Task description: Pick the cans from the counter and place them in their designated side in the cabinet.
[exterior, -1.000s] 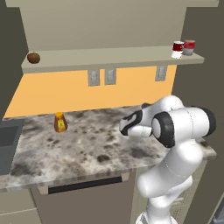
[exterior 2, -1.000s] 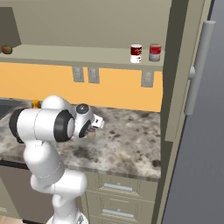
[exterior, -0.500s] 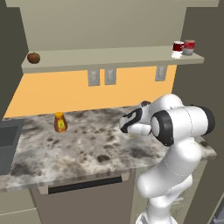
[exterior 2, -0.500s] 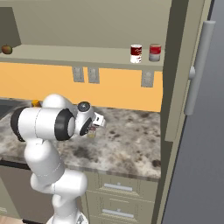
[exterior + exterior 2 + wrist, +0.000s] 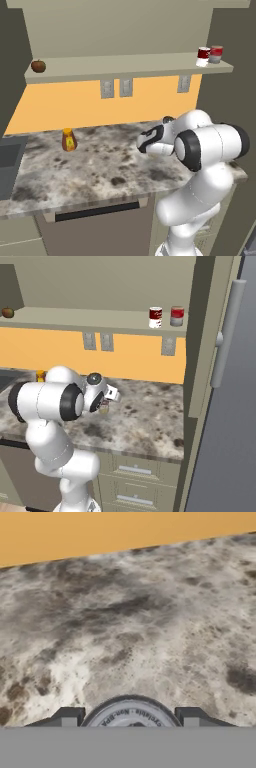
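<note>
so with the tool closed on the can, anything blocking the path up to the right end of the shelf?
Nothing visible in the path. The tool is shut on the silver can. Two cans already stand at the shelf's right end, so free space there is limited; the spot left of them looks bare.

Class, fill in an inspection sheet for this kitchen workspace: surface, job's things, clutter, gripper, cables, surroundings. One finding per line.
Surface: speckled counter, nothing spilled.
Job's things: silver-grey can between the fingertips in the hand view; dark red can upright on the right end of the shelf.
Clutter: brighter red can beside it; orange bottle on the counter; round brown thing on the shelf's left end.
Gripper: gripper shut on the silver-grey can.
Cables: nothing seen.
Surroundings: cabinet, orange backsplash with outlets.
</note>
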### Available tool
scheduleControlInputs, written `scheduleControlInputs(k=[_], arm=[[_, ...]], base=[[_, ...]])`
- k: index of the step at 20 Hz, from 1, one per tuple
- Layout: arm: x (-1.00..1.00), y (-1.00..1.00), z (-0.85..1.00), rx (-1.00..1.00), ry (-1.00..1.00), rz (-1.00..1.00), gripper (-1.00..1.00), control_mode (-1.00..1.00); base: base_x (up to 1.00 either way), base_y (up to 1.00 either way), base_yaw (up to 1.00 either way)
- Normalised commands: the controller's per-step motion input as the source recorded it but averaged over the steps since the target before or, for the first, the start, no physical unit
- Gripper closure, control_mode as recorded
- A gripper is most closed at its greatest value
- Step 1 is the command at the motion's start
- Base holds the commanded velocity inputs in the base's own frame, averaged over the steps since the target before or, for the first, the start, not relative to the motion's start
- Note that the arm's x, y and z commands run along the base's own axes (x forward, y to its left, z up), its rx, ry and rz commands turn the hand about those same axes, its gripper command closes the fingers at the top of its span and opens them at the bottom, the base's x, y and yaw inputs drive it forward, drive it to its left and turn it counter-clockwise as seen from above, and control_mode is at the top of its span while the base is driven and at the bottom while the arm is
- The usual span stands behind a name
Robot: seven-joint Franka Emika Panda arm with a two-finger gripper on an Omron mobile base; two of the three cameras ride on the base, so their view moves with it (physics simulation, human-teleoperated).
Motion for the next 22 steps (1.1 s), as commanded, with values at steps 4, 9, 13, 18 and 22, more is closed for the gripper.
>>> scheduleControlInputs(k=[4, 9, 13, 18, 22], arm=[[-0.27, 0.0, 0.13, 0.0, -0.09, 0.0, 1.0, -1.0], [-0.26, 0.0, 0.2, 0.0, -0.08, 0.0, 1.0, -1.0], [-0.21, 0.0, 0.22, 0.0, -0.07, 0.0, 1.0, -1.0], [-0.17, 0.0, 0.23, 0.0, -0.04, 0.0, 1.0, -1.0], [-0.16, -0.01, 0.22, 0.0, -0.02, 0.0, 1.0, -1.0]], base=[[0.0, 0.0, 0.0], [0.0, 0.0, 0.0], [0.0, 0.0, 0.0], [0.0, 0.0, 0.0], [0.0, 0.0, 0.0]])
